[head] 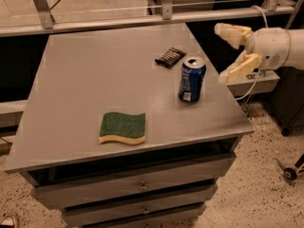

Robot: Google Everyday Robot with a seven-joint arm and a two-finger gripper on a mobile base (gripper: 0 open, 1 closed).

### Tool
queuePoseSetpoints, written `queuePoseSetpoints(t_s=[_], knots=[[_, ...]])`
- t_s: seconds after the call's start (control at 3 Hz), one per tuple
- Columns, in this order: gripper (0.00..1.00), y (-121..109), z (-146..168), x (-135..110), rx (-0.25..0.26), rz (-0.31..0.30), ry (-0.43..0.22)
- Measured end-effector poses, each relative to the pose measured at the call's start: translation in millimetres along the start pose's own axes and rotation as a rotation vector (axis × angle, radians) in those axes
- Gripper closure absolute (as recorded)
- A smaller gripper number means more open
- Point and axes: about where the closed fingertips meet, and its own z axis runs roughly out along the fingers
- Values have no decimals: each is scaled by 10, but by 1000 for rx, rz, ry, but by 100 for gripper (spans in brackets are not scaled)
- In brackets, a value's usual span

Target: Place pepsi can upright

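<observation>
Grey metal worktop (95, 70) above drawers (137, 186) carries all we see. Our cream two-finger gripper (220, 53) hangs past its right edge, jaws spread wide, holding nothing. Left of the jaws, apart from them, the blue aluminium drink can (192, 80) stands upright; we cannot read its lettering. Further left lie a dark ribbed snack wrapper (170, 57) and a green-and-yellow sponge (122, 127).

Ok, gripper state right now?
Gripper: jaws open, holding nothing, to the right of the upright pepsi can, not touching it.
</observation>
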Motion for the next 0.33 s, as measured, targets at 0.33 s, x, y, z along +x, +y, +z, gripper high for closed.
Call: queuePoseSetpoints(t_s=[0.33], knots=[[0,103,-95,364,-56,-70,5]])
